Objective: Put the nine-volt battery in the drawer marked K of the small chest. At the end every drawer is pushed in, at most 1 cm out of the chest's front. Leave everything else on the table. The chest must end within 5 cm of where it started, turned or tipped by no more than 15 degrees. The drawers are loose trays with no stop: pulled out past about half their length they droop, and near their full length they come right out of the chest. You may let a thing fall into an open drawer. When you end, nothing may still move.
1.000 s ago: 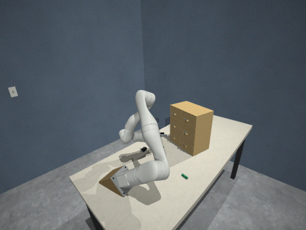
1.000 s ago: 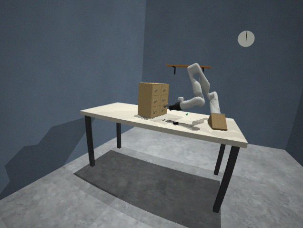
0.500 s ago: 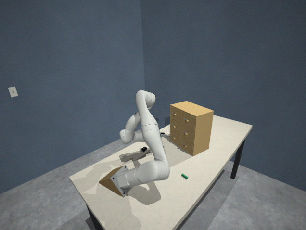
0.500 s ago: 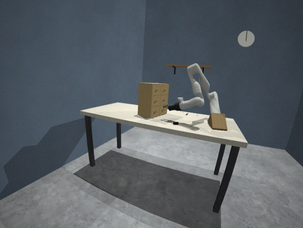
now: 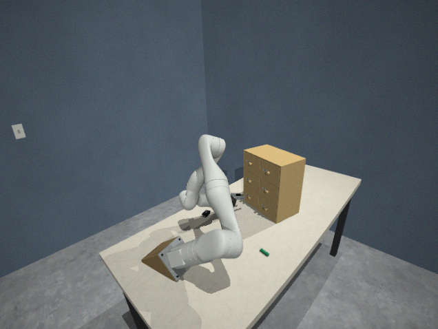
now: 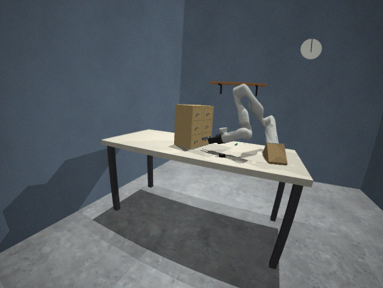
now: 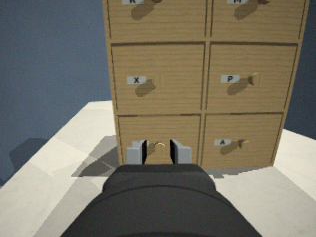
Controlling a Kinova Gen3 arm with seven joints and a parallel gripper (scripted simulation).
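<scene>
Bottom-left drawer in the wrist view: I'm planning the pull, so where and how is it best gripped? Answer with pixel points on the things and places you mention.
Probably by its round knob (image 5: 248, 196) (image 7: 159, 146), coming straight from the front, one finger each side: it juts from a flat drawer front (image 5: 253, 202) (image 6: 206, 135) (image 7: 175, 128) offering no other hold.

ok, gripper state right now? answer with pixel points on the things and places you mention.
Two-finger gripper (image 5: 240, 196) (image 6: 205, 138) (image 7: 158, 148): partly open, holding nothing, its fingers before the round wooden knob (image 7: 159, 146) of the chest's bottom drawer, left column in the wrist view.

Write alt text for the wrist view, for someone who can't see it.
Open gripper facing the knob of a wooden chest's lower-left drawer, its label mostly hidden. All six drawers look closed; the other labels read R, M, X, P and A.
</scene>
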